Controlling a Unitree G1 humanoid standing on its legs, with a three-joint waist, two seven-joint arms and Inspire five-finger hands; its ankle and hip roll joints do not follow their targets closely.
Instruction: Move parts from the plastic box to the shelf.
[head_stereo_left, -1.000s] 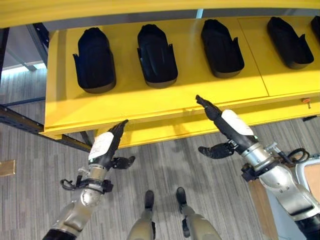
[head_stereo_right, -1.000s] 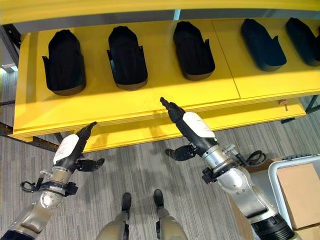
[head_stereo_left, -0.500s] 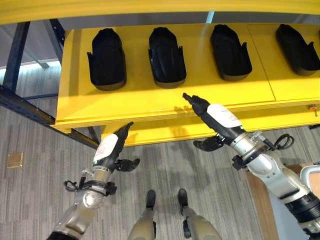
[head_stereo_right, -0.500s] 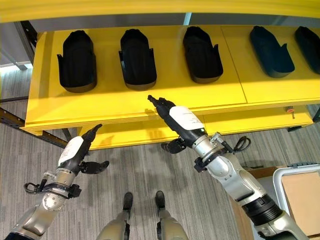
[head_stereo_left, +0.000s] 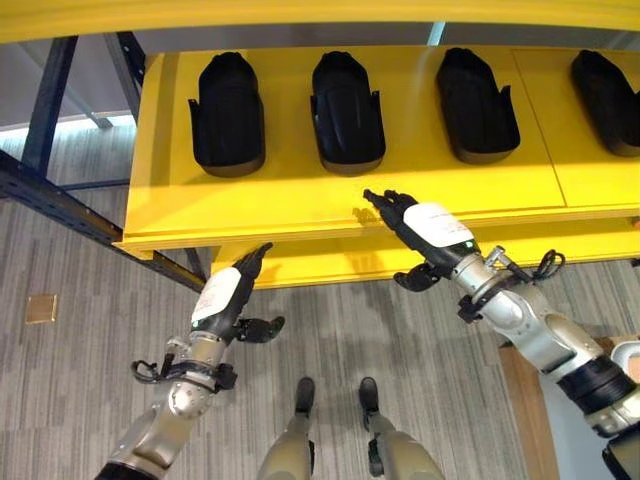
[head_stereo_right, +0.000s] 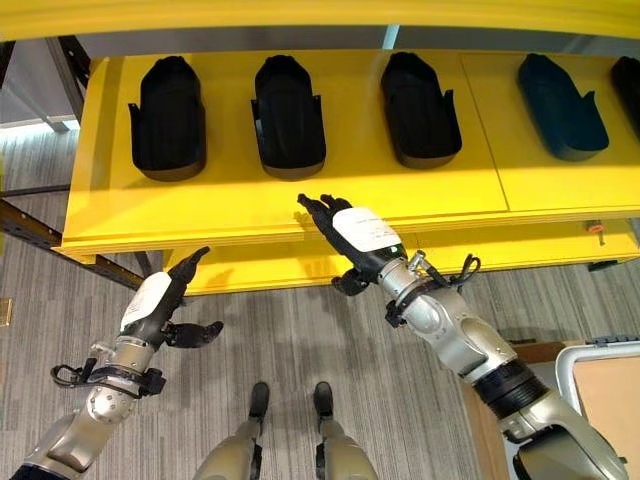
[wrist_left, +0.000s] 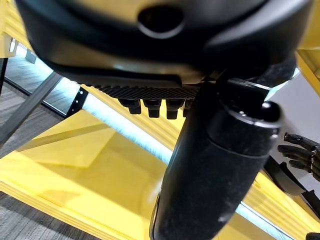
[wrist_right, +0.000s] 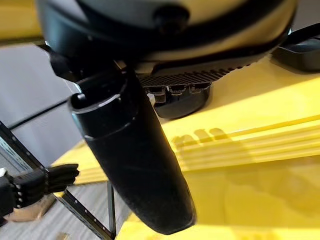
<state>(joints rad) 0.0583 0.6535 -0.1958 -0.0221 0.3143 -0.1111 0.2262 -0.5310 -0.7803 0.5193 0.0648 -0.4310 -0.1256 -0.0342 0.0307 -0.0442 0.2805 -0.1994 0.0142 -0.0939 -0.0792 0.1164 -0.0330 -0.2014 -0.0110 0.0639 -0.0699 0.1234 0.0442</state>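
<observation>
Several black moulded parts lie in a row on the yellow shelf (head_stereo_left: 300, 200), among them one at the left (head_stereo_left: 228, 112), one beside it (head_stereo_left: 347, 110) and a third (head_stereo_left: 477, 103). My right hand (head_stereo_left: 425, 225) is open and holds nothing; its straight fingers reach over the shelf's front edge, between the second and third parts. In the right wrist view a black part (wrist_right: 182, 102) shows just past the fingers. My left hand (head_stereo_left: 225, 295) is open and holds nothing. It hangs below the shelf's front left corner, fingers pointing up at the edge.
A dark steel rack post (head_stereo_left: 45, 110) and a slanted beam (head_stereo_left: 60, 205) stand left of the shelf. A pale-rimmed box (head_stereo_right: 600, 365) with something brown inside shows at the lower right. A lower yellow board (head_stereo_left: 330, 265) runs under the shelf. Grey striped floor lies below.
The camera has shifted, so the shelf sits further right in view. My right hand has moved left along the shelf's front edge and its fingers have stayed open. The left hand keeps its pose.
</observation>
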